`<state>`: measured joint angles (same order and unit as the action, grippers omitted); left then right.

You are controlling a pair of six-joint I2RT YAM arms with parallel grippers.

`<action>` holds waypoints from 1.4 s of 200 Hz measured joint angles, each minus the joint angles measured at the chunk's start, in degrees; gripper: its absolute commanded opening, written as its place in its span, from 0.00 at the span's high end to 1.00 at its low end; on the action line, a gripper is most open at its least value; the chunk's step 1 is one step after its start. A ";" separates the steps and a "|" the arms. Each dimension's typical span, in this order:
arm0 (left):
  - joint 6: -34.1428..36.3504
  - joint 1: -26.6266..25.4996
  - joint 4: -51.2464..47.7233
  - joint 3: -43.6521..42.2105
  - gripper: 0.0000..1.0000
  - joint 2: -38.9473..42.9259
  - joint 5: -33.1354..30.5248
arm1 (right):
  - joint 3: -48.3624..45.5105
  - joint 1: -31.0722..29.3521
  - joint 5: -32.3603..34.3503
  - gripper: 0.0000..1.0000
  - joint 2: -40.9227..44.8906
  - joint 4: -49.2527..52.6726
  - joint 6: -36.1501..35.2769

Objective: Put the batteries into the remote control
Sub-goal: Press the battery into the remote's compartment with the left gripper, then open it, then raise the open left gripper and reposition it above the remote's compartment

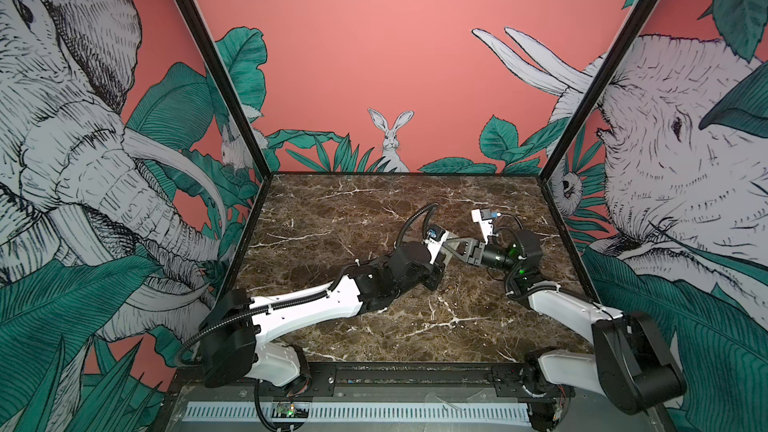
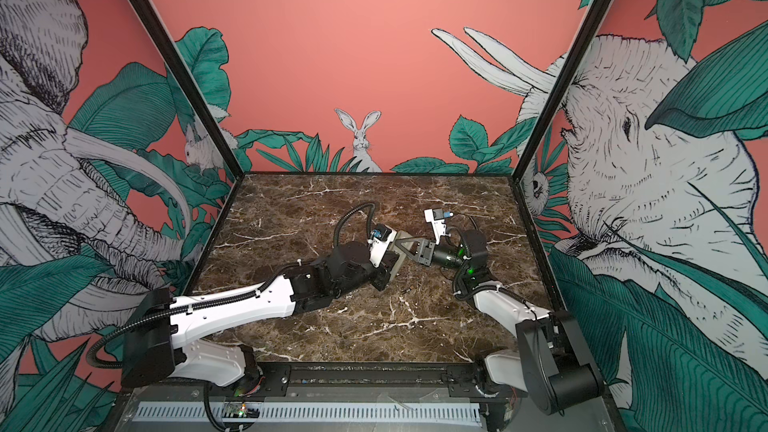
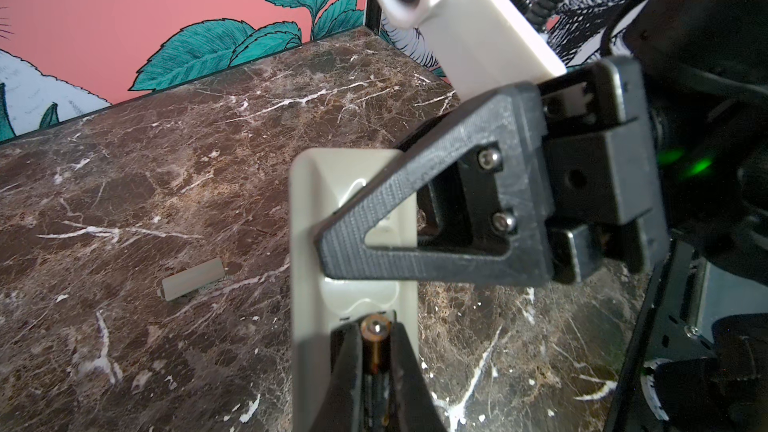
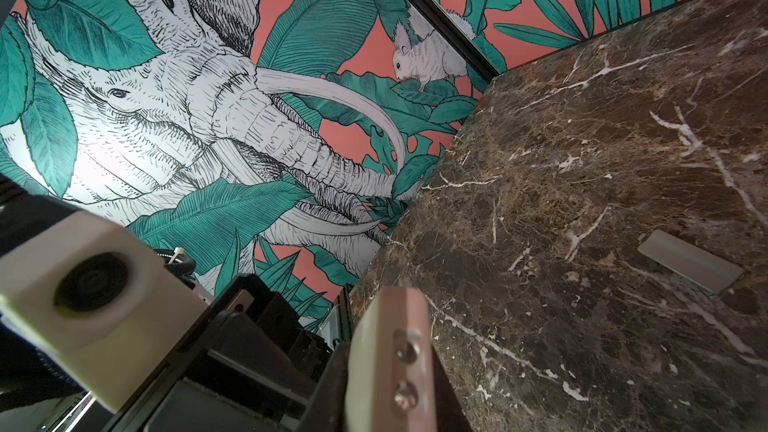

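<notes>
We see the right jaws clenched on a long edge of the remote control (image 3: pixel 305 243), holding it near the middle of the worktop (image 3: pixel 124 160) with its open recess facing the left arm. The left jaws grip one battery (image 3: pixel 375 351), its tip at one end of that recess. The small grey cover plate (image 3: pixel 193 278) lies flat on the worktop, apart from the remote control.

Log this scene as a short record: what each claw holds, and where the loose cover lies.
left claw: shut on a battery, at the remote control's open back
right claw: shut on the remote control
cover plate: off, lying flat on the table, apart from the remote control
battery seated: cannot tell
</notes>
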<state>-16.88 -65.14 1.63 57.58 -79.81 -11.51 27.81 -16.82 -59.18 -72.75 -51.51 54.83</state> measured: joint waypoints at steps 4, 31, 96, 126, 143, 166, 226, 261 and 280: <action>0.00 0.00 0.00 0.00 0.95 0.00 0.02 | 0.00 0.00 0.00 1.00 0.00 0.00 -0.02; 0.00 0.00 0.00 -0.02 0.91 0.00 0.02 | 0.00 0.00 0.00 1.00 0.00 0.07 -0.22; 0.02 0.00 0.04 -0.15 0.80 0.02 0.20 | 0.00 -0.02 -0.11 1.00 0.00 0.15 -0.44; -0.02 0.00 0.02 -0.35 0.78 0.02 0.44 | 0.00 -0.02 -0.22 1.00 0.00 0.13 -0.44; -0.02 0.00 0.02 -0.35 0.77 0.02 0.59 | 0.00 -0.04 -0.26 1.00 0.00 0.13 -0.44; -0.02 0.00 0.00 -0.35 0.74 0.02 0.81 | 0.00 -0.04 -0.26 1.00 0.00 0.11 -0.44; 1.03 0.00 -0.90 -0.35 0.65 0.35 1.11 | 0.00 -0.04 -0.46 1.00 0.00 0.11 -0.46; 1.97 -0.04 -2.23 -0.35 0.61 1.40 1.07 | 0.00 -0.04 -0.83 1.00 0.00 0.13 -0.57; 2.38 -0.07 -2.78 -0.33 0.60 2.16 1.05 | 0.00 -0.04 -1.14 1.00 0.00 0.13 -0.81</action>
<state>-14.50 -65.21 -1.15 57.25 -77.65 -10.46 27.81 -16.86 -60.31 -72.75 -51.37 54.02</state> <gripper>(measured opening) 0.394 0.217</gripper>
